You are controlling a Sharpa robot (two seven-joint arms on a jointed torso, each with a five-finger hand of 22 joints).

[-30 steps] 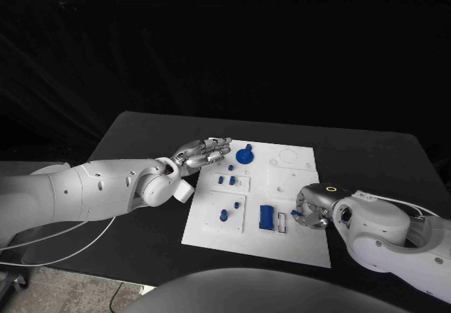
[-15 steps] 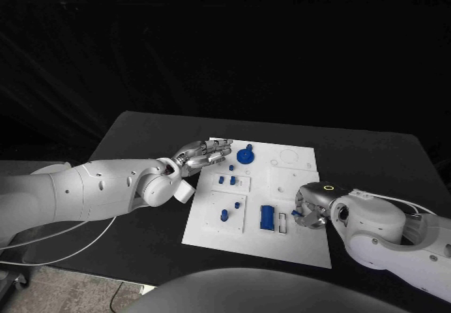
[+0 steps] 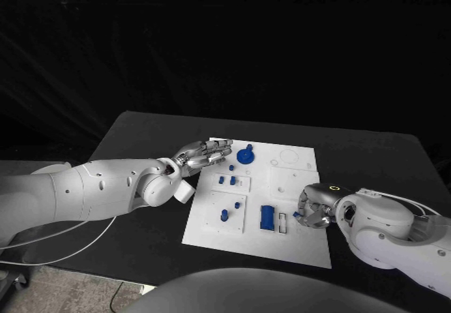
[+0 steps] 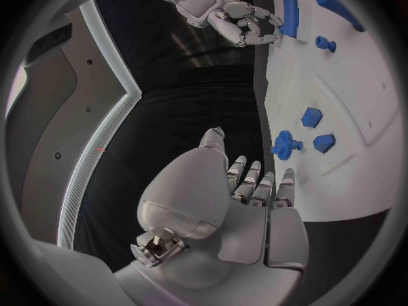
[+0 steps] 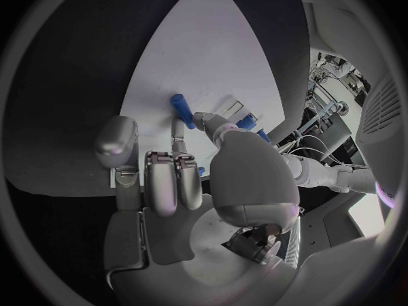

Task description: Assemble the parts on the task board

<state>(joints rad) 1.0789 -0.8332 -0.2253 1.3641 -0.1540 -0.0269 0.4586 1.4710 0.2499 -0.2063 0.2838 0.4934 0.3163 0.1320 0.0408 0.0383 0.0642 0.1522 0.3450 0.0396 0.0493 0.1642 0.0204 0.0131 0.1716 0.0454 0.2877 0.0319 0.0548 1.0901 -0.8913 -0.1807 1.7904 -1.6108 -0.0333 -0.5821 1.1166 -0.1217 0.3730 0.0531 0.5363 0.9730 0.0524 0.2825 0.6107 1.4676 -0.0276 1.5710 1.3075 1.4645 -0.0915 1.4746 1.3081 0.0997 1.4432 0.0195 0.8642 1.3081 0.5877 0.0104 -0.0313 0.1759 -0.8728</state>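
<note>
The white task board (image 3: 282,195) lies at the centre of the black tabletop (image 3: 141,137), carrying small blue parts: a round gear-like piece (image 3: 244,155) near its upper left corner, a rectangular block (image 3: 267,217) lower down. The left robot hand (image 3: 202,154) hovers at the board's upper left edge, fingers extended and apart, holding nothing. The right robot hand (image 3: 310,212), at the board's right edge, has fingers curled; it grips a small blue part. The right wrist view reveals a blue peg (image 5: 181,107) held between its thumb and fingertip.
</note>
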